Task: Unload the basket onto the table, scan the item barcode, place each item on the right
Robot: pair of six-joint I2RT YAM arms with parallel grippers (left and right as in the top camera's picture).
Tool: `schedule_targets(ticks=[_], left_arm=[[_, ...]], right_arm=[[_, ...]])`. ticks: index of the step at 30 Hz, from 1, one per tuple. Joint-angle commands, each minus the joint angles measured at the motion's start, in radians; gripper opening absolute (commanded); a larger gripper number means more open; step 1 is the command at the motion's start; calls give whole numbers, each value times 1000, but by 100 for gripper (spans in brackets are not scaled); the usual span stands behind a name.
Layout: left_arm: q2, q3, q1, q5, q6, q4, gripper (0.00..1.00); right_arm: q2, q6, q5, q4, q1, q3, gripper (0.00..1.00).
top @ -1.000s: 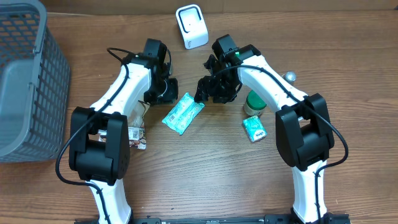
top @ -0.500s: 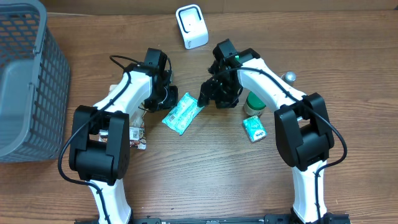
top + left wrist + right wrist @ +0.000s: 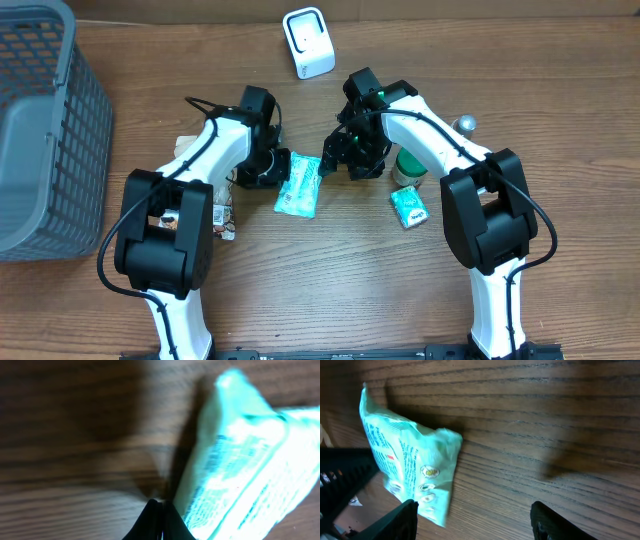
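We see the crinkled teal plastic packet [image 3: 300, 185] lying on the brown wooden worktop [image 3: 330, 290] between our hands. The left hand [image 3: 159, 517] is pinched closed just beside its edge, and the right hand [image 3: 475, 520] is spread wide near its other end.

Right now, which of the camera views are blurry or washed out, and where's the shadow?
Left wrist: the teal packet is out of focus and washed out by glare, with a heavy shadow on the table beside it. Right wrist: sharp, wood grain and packet print show clearly, soft shadow at right. Overhead: evenly lit and in focus.
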Motion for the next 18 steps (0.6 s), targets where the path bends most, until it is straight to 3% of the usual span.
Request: schedule_targets(ticks=[1,11,18], left_arm=[[-5,-8,-18,23,-3,-10,6],[-6,128,34,113,-3,-84,5],[-1,122,32,164,35,-98,4]], right_arm=[[-28,12,-8,13,4,-6,70],[-28,11,-13,69,4,-6,70],[-28,11,-13,90,4,-6,70]])
